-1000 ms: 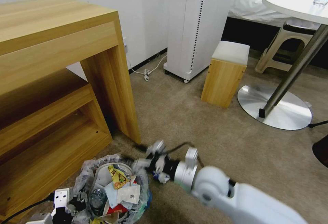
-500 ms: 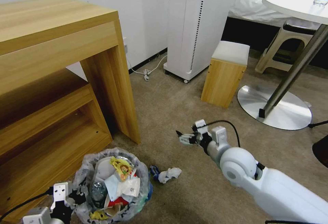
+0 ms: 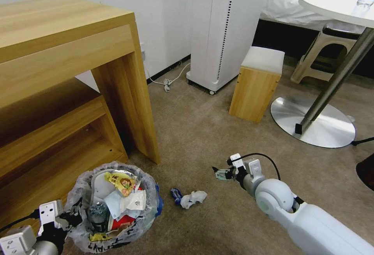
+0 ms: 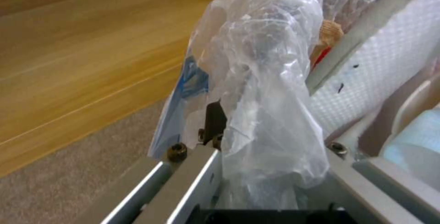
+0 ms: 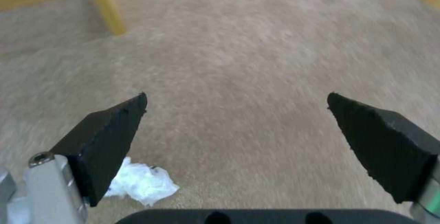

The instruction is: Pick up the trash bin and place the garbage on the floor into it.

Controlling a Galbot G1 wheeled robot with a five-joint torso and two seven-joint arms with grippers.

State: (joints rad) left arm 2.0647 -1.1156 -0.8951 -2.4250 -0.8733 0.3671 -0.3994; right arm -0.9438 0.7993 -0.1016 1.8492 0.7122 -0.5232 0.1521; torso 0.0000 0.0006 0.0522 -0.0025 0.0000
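My right gripper (image 3: 216, 172) hangs low over the beige-tan short-pile carpet (image 3: 218, 130), jaws spread wide with nothing between them. The right wrist view confirms it: both black wedge fingertips (image 5: 110, 138) are far apart with bare carpet in the gap. That view also shows the crumpled white tissue (image 5: 142, 182) on the carpet just behind my one fingertip, partly hidden by it. The head view adds what the wrist view misses: a small blue scrap (image 3: 176, 195) touching the tissue (image 3: 193, 198) on its far side from my right gripper; both lie between my two grippers.

My left gripper (image 3: 64, 220) is clamped on the rim of the small round black trash bin with the crinkly translucent liner bag (image 3: 83, 187). The left wrist view shows bunched liner plastic (image 4: 266, 114) pinched between my fingers, with a blue patch on the bag beside it; the head view can't resolve that grip.

The bin sits at the foot of the light wooden shelf unit (image 3: 70, 91). Inside it: white slipper, yellow printed wrapper, white paper, clear plastic bottle, red-white crushed bowl, piled to the rim.
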